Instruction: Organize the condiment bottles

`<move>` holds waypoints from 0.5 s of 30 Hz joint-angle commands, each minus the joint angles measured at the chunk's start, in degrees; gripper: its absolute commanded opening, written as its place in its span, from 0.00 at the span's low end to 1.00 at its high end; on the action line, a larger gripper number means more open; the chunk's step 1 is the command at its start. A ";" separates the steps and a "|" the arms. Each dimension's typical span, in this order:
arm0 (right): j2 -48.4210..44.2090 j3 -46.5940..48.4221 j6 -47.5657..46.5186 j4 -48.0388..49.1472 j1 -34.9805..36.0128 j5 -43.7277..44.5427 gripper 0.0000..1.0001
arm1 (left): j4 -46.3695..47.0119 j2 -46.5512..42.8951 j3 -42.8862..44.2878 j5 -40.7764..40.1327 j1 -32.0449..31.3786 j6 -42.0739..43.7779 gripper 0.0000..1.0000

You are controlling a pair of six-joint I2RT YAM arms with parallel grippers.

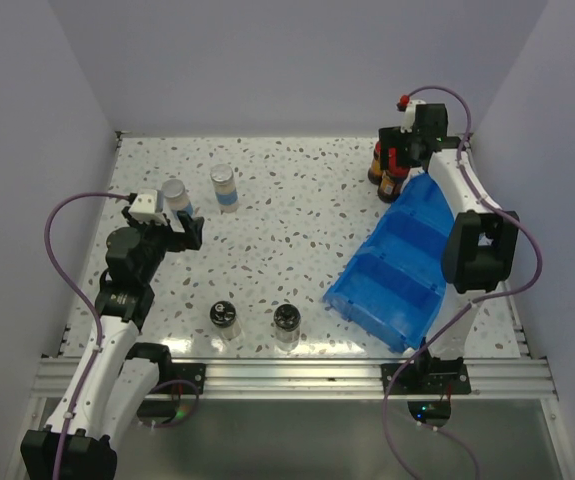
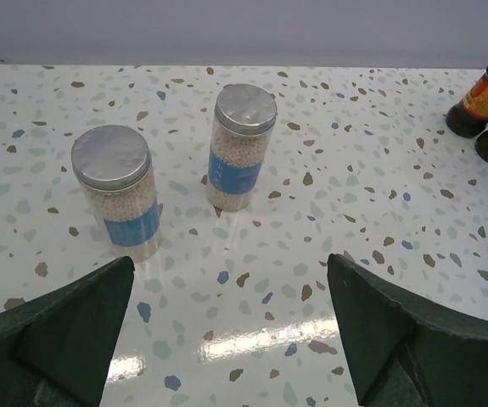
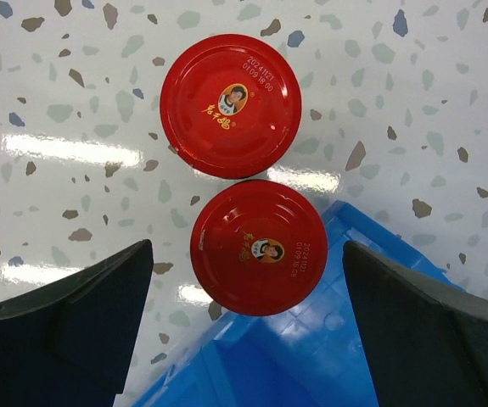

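Now left hand (image 2: pixel 231 264) and right hand (image 3: pixel 248 248) gape empty; red-capped jars (image 3: pixel 231 106) below right.

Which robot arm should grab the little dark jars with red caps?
The right arm. The right claw, open, hangs directly above the two dark red-capped jars beside the blue plastic bin. The left claw faces the clear silver-capped jars across the table.

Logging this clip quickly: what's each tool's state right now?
Left tool: open, holding nothing.
Right tool: open, holding nothing, above the red-capped jars.
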 commanded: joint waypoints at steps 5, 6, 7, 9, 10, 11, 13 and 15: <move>2.47 2.56 1.12 -1.75 -0.09 -1.43 0.95 | 1.59 -0.75 0.55 1.38 -0.48 0.68 1.00; 2.38 2.29 0.94 -1.48 -0.09 -1.17 0.95 | 1.59 -0.75 0.55 1.47 -0.48 0.59 1.00; 2.47 2.20 0.85 -1.31 -0.09 -0.82 0.95 | 1.68 -0.75 0.55 1.56 -0.48 0.50 1.00; 3.69 2.99 0.41 -1.57 -0.09 -0.55 0.95 | 1.77 -0.66 0.46 1.91 -0.48 0.41 1.00; 4.31 3.43 0.24 -1.83 -0.09 -0.38 0.94 | 1.86 -0.66 0.46 2.00 -0.48 0.41 1.00; 4.83 3.87 -0.03 -2.53 -0.09 -0.46 0.94 | 1.86 -0.75 0.46 2.09 -0.48 0.41 1.00; 5.80 4.75 -0.20 -2.80 -0.09 -0.37 0.93 | 1.77 -0.75 0.55 2.09 -0.48 0.41 1.00; 6.42 5.02 -0.38 -2.80 -0.09 -0.11 0.91 | 1.77 -0.83 0.46 2.09 -0.48 0.32 1.00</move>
